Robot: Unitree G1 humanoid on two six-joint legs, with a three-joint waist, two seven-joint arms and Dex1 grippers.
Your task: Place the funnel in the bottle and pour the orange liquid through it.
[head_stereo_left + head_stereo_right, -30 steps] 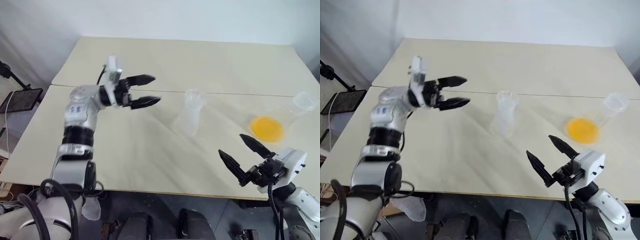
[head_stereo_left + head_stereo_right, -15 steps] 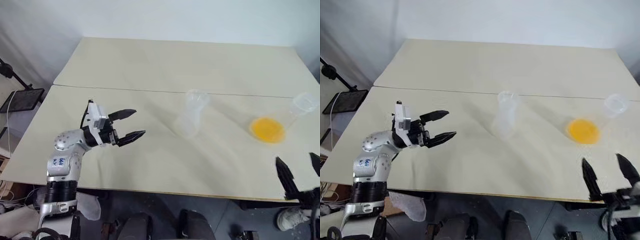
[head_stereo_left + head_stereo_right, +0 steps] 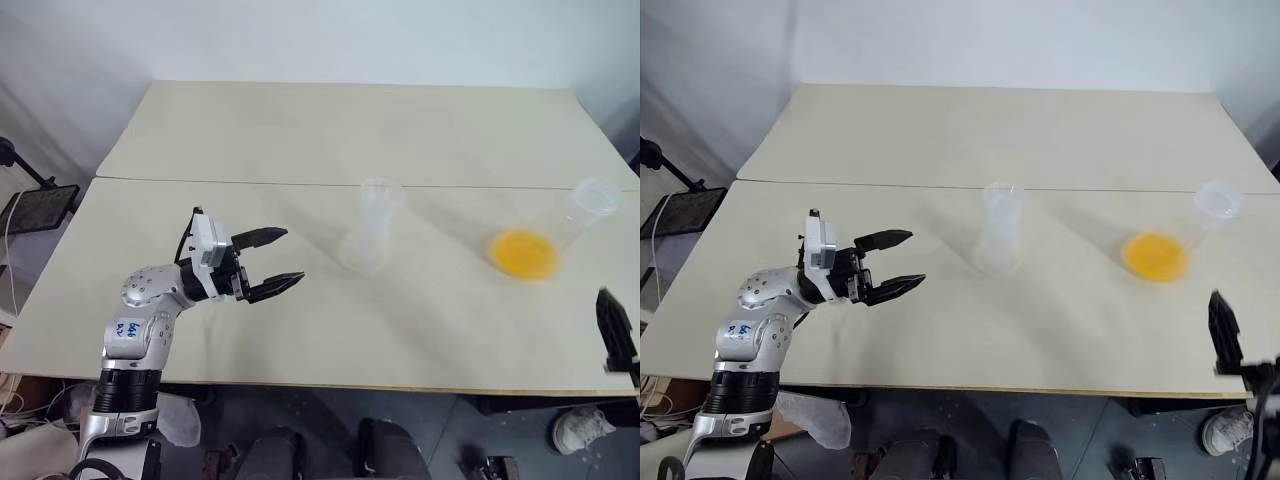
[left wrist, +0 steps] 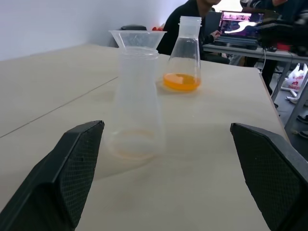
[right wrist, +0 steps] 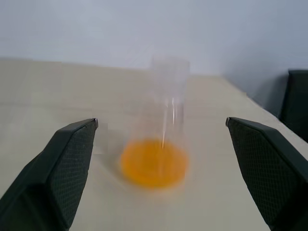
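Note:
The clear bottle [image 3: 368, 232] stands upright mid-table with the see-through funnel [image 4: 137, 38] sitting in its neck. To its right stands a clear flask [image 3: 565, 225] holding a shallow pool of the orange liquid [image 3: 522, 253]. My left gripper [image 3: 291, 256] hovers open and empty over the near left of the table, pointing at the bottle from well short of it. My right gripper [image 5: 160, 121] is open and empty, its fingers wide either side of the flask in the right wrist view but far back from it. One right finger [image 3: 614, 330] shows past the table's near right corner.
A seam [image 3: 250, 183] crosses the table behind the bottle. Bare tabletop lies between my left gripper and the bottle. A black stand [image 3: 30, 200] sits off the table's left edge. In the left wrist view a person and a laptop [image 4: 238, 21] are beyond the far side.
My left gripper has dropped and pulled back toward the near left, then settled. My right gripper has swung right, off the table's near right corner. Bottle and flask have stayed put.

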